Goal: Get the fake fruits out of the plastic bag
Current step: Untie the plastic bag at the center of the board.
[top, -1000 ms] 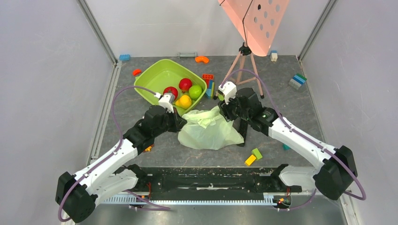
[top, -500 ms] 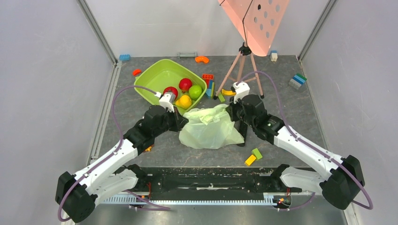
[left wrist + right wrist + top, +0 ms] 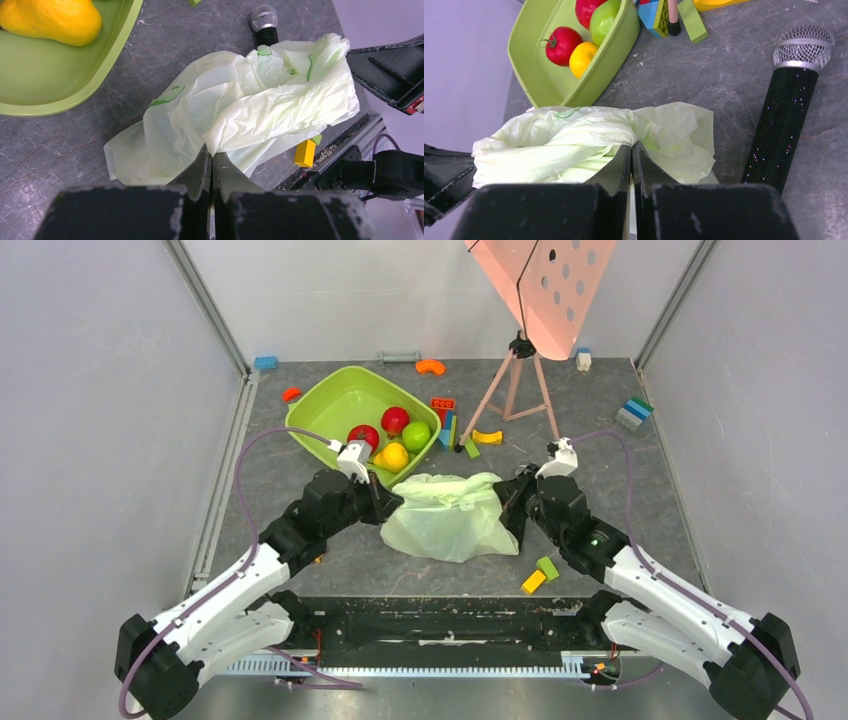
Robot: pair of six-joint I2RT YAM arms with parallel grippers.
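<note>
The pale-green plastic bag (image 3: 450, 518) is held up off the table between my grippers. My left gripper (image 3: 386, 504) is shut on its left edge, as the left wrist view shows (image 3: 212, 153). My right gripper (image 3: 511, 502) is shut on its right edge, as the right wrist view shows (image 3: 631, 148). The bag (image 3: 250, 105) is stretched between them. A round green fruit (image 3: 416, 435) sits in the lime-green tub (image 3: 335, 400) and also shows in the right wrist view (image 3: 604, 20). The grape bunch, dark round fruit and avocado half are not visible.
The tub also holds a red tomato (image 3: 363, 435), a red apple (image 3: 395, 420) and a yellow pear (image 3: 392, 456). A black microphone (image 3: 786, 105) lies right of the bag. A pink tripod (image 3: 515, 390) stands behind. Yellow and green blocks (image 3: 540, 575) lie near the front.
My right gripper has swung from the bag's far side to the right and nearer, pulling the bag's edge with it. The bag is now spread wider. My left gripper has barely moved.
</note>
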